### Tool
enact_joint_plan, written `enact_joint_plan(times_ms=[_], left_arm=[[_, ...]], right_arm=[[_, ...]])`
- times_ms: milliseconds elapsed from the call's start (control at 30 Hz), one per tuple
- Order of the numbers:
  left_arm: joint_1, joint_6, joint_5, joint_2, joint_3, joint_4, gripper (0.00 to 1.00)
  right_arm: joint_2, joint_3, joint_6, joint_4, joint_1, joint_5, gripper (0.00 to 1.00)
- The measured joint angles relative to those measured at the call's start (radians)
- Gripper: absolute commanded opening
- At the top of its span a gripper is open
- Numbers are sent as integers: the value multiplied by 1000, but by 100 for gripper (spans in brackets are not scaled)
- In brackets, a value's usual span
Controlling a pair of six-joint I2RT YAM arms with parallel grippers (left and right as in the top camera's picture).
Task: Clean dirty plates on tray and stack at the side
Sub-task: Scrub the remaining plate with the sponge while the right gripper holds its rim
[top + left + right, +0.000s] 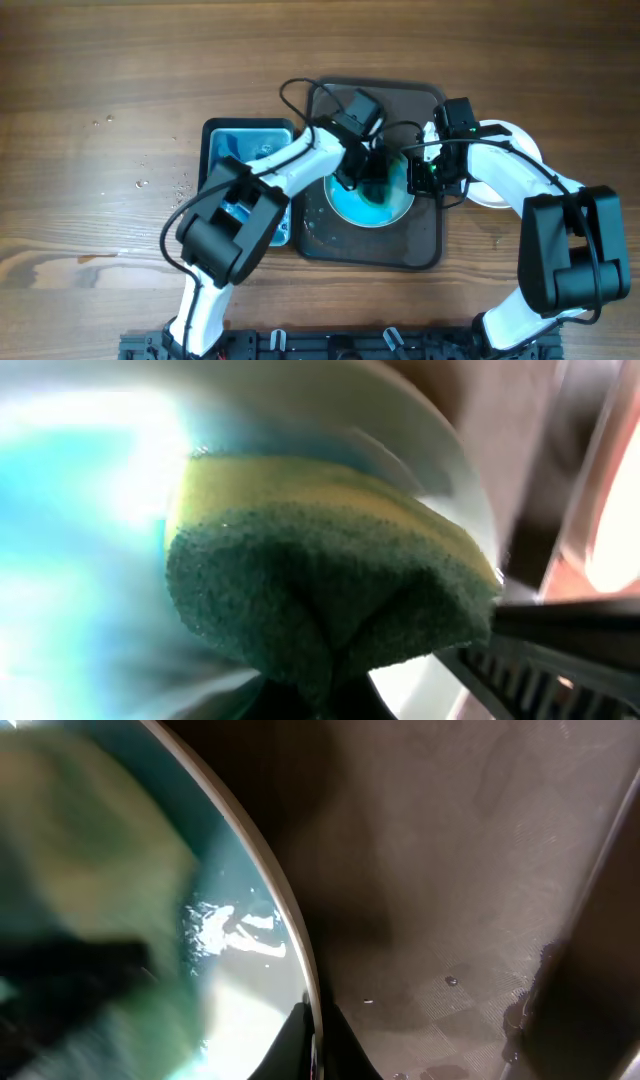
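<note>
A white plate (368, 204) with a blue-green wet face lies on the dark brown tray (425, 245). My left gripper (352, 170) is shut on a yellow and green sponge (330, 575) and presses it onto the plate's face (80, 510). My right gripper (420, 175) is shut on the plate's right rim (300, 970), one finger on each side of it. The tray floor (470, 920) is wet. A clean white plate (520, 140) lies on the table to the right of the tray, partly under my right arm.
A blue rectangular tub (232, 150) with water stands left of the tray, under my left arm. Water drops (150, 183) lie on the wooden table to the left.
</note>
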Motion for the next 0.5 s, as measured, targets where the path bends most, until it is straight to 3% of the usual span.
enact_joint_plan(times_ms=[333, 500], left_arm=[[-69, -4, 48, 10, 3, -18, 4], [-35, 1, 47, 9, 17, -146, 4]], right_arm=[[0, 0, -1, 0, 0, 0, 4], [0, 0, -1, -1, 0, 0, 4]])
